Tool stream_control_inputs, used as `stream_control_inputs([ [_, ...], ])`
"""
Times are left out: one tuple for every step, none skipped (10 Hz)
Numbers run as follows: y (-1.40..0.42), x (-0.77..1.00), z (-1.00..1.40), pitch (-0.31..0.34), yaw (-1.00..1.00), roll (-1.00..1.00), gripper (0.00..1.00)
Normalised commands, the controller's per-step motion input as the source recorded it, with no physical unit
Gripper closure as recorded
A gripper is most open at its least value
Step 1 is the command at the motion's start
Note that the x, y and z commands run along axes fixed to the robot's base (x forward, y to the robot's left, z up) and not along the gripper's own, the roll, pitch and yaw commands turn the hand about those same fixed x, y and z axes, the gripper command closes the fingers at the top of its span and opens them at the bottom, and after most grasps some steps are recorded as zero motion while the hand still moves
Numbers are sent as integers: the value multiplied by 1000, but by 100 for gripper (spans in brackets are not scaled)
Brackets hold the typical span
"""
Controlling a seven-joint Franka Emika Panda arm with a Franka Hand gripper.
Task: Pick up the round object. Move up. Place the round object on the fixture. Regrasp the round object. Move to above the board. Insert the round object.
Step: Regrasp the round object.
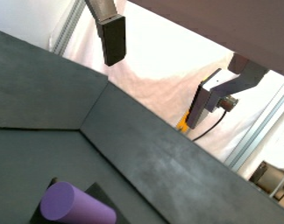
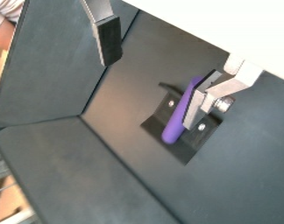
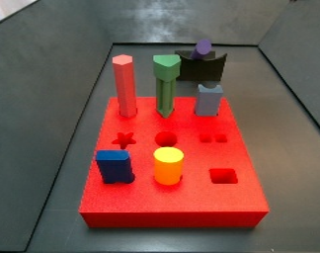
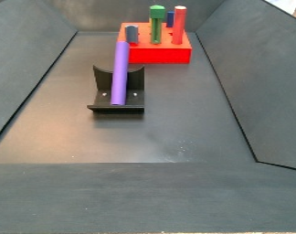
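- The round object point(image 4: 120, 69), a long purple peg, lies lengthwise on the fixture point(image 4: 118, 94), its upper end leaning against the fixture's upright part; in a side view it runs from about 6 o'clock up to 12 o'clock.
- In a wrist view the same peg point(image 2: 180, 112) slants across the dark base plate of the fixture point(image 2: 180, 131), and only its rounded end point(image 1: 72, 204) shows in the other wrist picture.
- The tool point(image 2: 168, 59) hangs above the peg with nothing between its fingers: the jaws stand wide apart and hold nothing.
- One dark pad point(image 2: 107, 41) sits off to the peg's 10 o'clock side, while the silver finger point(image 2: 215, 92) on the opposite side shows just beside the peg's upper end; whether it touches I cannot tell.
- Neither side view shows the tool at all.
- Beyond the fixture, toward 12 o'clock in a side view, sits the red board point(image 4: 157, 49).
- From the opposite side the board point(image 3: 176, 193) carries a red hexagonal peg point(image 3: 124, 84), a green peg point(image 3: 166, 83), a grey-blue peg point(image 3: 209, 99), a blue block point(image 3: 114, 165) and a short yellow cylinder point(image 3: 168, 164).
- Everything rests on a dark grey floor point(image 4: 126, 137) with sloping walls.
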Motion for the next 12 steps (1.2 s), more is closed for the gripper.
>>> stream_control_inputs([
  [-40, 94, 2, 130, 196, 251, 0],
  [-32, 87, 4, 110, 204, 191, 0],
  [-37, 75, -1, 61, 204, 147, 0],
  [46, 30, -1000, 107, 236, 179, 0],
  [45, 33, -1000, 95, 229, 175, 0],
  [40, 45, -1000, 49, 215, 162, 0],
  [36, 57, -1000, -1, 204, 143, 0],
  [31, 72, -1000, -57, 176, 115, 0],
  [30, 82, -1000, -90, 149, 99, 0],
  [28, 91, -1000, -113, 115, 88, 0],
  [23, 99, -1000, -119, 79, 86, 0],
  [16, 116, -1000, -117, 30, 84, 0],
])
